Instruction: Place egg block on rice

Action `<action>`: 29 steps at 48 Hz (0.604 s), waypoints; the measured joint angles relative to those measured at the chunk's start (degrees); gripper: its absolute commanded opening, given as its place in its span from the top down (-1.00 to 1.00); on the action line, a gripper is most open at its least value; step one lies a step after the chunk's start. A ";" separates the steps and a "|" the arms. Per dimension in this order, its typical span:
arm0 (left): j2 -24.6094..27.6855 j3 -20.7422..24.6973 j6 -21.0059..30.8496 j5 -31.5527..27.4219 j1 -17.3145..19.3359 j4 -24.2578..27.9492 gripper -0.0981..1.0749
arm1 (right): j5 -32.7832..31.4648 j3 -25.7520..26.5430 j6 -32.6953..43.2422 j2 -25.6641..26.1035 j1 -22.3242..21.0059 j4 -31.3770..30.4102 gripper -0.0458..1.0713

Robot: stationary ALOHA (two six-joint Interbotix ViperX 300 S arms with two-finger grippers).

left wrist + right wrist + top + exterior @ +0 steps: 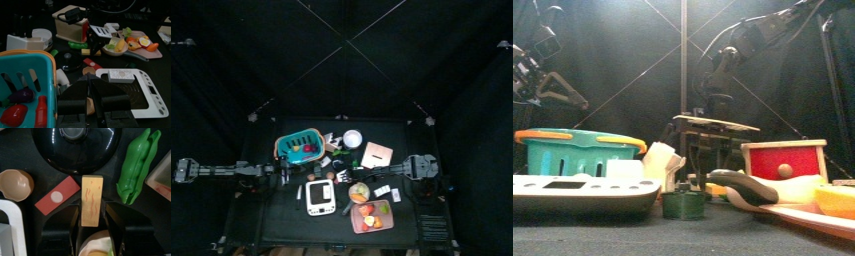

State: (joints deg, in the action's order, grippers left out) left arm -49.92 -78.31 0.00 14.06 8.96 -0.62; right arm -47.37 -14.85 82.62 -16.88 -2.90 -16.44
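Here the right end effector [91,230] points down over the counter's middle, its jaws standing fairly wide on either side of the egg block [91,200], a yellow-orange bar with reddish streaks lying flat on the counter [133,158]. The jaws bracket the block's near end, but no pinch is evident, so the block reads as not yet grasped. Just beside the block lie a red rectangular piece with a pale round spot [58,195], a green pea pod [138,165] and a tan shell-shaped bowl [15,184]; a black domed lid [78,148] sits beyond. A pale pan holding food shows below the jaws. The left end effector [88,102] rests near the teal basket [27,67]; its jaw state cannot be told. Judged progress: early; grasp, lift and placement on rice remain.
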 measured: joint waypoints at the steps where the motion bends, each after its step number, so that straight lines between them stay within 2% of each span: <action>1: 0.00 0.00 0.00 -0.09 0.00 0.00 0.04 | 0.18 0.00 0.00 0.18 0.00 0.09 -0.32; 11: -0.09 0.00 0.00 -0.09 0.00 0.00 0.04 | 2.11 1.58 0.09 2.46 0.44 1.14 -0.32; 20: 0.00 0.00 0.00 -0.62 0.00 0.00 0.04 | 2.55 5.54 0.26 2.81 2.29 3.25 -0.32; 29: 0.00 0.00 0.00 -1.23 0.00 0.00 0.04 | 2.64 10.81 0.18 -0.18 4.83 5.01 -0.32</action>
State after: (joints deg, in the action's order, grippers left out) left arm -49.92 -78.31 0.00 12.83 8.96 -0.62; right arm -44.74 -4.04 82.79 -17.05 1.93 -11.43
